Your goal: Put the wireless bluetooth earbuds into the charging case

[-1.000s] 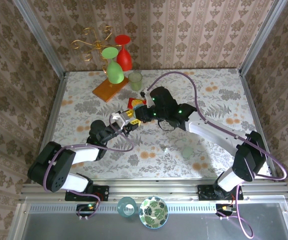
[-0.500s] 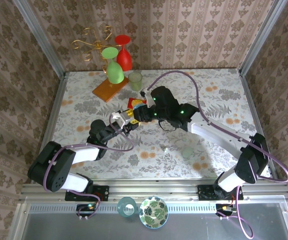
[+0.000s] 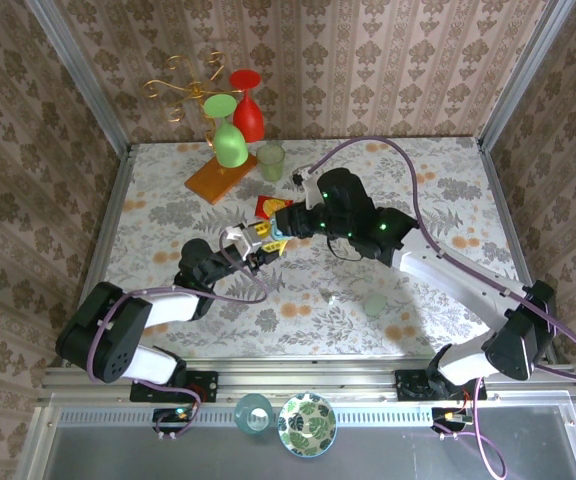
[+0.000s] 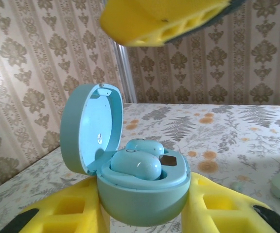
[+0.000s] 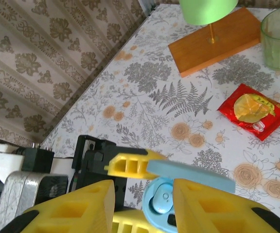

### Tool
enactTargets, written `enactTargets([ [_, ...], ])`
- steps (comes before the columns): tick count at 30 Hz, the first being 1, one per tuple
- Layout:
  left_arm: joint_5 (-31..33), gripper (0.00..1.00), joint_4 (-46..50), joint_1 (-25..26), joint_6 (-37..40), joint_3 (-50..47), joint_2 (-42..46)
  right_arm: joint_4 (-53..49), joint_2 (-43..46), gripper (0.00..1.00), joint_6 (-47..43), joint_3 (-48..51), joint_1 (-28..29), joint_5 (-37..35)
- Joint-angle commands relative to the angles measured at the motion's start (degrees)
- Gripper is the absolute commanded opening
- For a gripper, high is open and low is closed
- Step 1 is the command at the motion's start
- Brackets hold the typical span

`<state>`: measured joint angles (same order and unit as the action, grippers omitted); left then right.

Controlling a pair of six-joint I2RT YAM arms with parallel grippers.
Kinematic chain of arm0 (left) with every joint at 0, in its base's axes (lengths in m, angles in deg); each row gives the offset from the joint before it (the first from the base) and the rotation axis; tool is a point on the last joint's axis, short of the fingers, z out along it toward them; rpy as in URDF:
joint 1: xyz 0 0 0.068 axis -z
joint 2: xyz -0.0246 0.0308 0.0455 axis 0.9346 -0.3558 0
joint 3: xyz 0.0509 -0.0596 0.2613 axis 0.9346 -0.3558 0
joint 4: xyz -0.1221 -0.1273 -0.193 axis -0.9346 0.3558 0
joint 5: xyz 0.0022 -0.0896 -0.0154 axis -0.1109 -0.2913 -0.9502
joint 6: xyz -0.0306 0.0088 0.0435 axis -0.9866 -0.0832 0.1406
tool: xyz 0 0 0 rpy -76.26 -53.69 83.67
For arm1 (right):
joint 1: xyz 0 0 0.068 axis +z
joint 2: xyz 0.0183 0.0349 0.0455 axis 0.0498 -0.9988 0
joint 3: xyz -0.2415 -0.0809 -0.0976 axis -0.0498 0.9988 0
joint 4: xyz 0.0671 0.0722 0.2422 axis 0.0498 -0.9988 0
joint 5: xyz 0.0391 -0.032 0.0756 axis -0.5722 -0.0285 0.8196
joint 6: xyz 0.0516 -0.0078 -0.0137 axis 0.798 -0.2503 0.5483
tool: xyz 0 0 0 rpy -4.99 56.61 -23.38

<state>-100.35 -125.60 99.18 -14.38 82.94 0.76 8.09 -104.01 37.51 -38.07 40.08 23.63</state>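
Observation:
The light blue charging case point(image 4: 142, 196) is pinched between the yellow fingers point(image 4: 57, 213) of my left gripper point(image 4: 142, 216), with its lid point(image 4: 89, 128) swung up and open. Both wireless bluetooth earbuds sit in its sockets: one at the front point(image 4: 136, 165), one behind it point(image 4: 146, 144). From above, the right wrist view shows an earbud point(image 5: 162, 198) in the case point(image 5: 152, 218) under the edge-on lid point(image 5: 191, 174). My right gripper point(image 5: 145, 206) hovers just over the case, open and holding nothing. In the top view the left gripper point(image 3: 253, 243) and right gripper point(image 3: 284, 227) meet mid-table.
A red snack packet point(image 3: 268, 207) lies just behind the grippers. Farther back stand a green cup point(image 3: 271, 160), a wooden base point(image 3: 220, 177) with a green glass point(image 3: 230, 145), and a red glass point(image 3: 248, 105). A small pale green object point(image 3: 373, 303) lies toward the front right.
My right gripper has opened and drawn back a little to the right, away from the case. The left gripper and the case have stayed put.

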Motion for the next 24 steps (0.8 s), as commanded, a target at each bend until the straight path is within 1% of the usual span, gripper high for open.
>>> enactTargets([
  [1,-5.4,0.26,-2.4,0.0,1.2,1.8,-0.5,-1.1,0.4,0.36,1.6,-0.8,-1.5,-1.4],
  [5,-5.9,0.26,-2.4,0.0,1.2,1.8,0.0,-3.7,-3.0,0.31,3.2,-2.9,-3.0,-0.3],
  [9,-4.3,0.26,-2.3,0.0,0.7,1.7,0.6,-6.0,-5.4,0.29,3.2,-4.2,-3.4,1.9],
  [12,-2.4,0.26,-2.4,0.0,0.4,1.8,0.6,-6.4,-5.0,0.29,2.8,-3.2,-3.4,3.3],
  [18,-0.1,0.26,-2.4,0.0,-0.9,2.5,0.2,-6.7,-1.5,0.29,1.5,0.1,-3.4,4.1],
  [21,-0.2,0.26,-2.5,0.1,-1.2,3.0,0.0,-3.9,1.1,0.33,2.3,2.6,-4.0,4.8],
  [23,-0.3,0.26,-2.5,0.2,-1.9,3.3,0.1,0.3,2.1,0.41,5.4,5.7,-5.8,7.6],
  [24,-0.3,0.26,-2.5,0.2,-2.4,3.4,0.2,2.8,4.4,0.45,7.4,7.3,-7.0,9.4],
])
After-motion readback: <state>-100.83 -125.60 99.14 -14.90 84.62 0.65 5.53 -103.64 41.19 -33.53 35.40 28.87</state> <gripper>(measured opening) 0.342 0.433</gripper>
